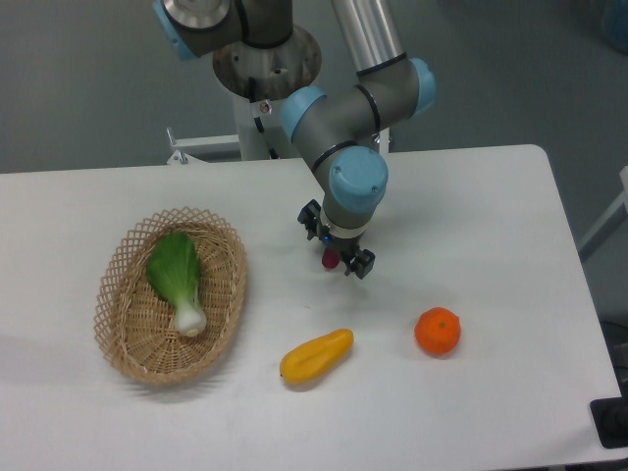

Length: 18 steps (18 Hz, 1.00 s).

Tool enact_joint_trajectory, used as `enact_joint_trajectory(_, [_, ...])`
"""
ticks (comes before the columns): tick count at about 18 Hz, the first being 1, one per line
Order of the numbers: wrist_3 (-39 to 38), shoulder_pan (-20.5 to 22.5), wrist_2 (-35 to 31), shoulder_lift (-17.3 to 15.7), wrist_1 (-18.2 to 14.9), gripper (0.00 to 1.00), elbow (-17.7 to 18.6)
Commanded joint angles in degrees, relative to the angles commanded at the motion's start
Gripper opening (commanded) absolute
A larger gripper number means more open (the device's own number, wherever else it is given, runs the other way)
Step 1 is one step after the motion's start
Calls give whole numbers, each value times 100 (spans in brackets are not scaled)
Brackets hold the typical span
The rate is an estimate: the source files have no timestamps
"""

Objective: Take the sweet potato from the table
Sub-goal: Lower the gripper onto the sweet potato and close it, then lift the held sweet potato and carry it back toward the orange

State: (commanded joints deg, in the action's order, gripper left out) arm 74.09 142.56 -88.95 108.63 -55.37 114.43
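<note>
My gripper (pixel 335 251) points down over the middle of the white table (pixel 471 196). Its black fingers (pixel 359 263) are open around the sweet potato (pixel 330 259). Only a small dark reddish-purple piece of it shows between them; the rest is hidden by the wrist and the fingers. I cannot tell whether the sweet potato touches the table or hangs just above it.
A wicker basket (pixel 128 343) with a green bok choy (pixel 177 275) lies at the left. A yellow-orange oblong fruit (pixel 316 356) lies in front of the gripper. A round orange (pixel 438 331) lies to the front right. The arm's base stands at the back.
</note>
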Motion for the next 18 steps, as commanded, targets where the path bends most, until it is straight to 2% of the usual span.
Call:
enact_joint_trajectory(3, [-9, 0, -17, 9, 0, 50, -9])
enact_joint_trajectory(7, [-9, 0, -35, 9, 9, 36, -26])
enact_joint_trajectory(11, [0, 9, -53, 0, -9, 32, -149])
enact_joint_trajectory(18, [9, 61, -53, -96, -272, 32, -746])
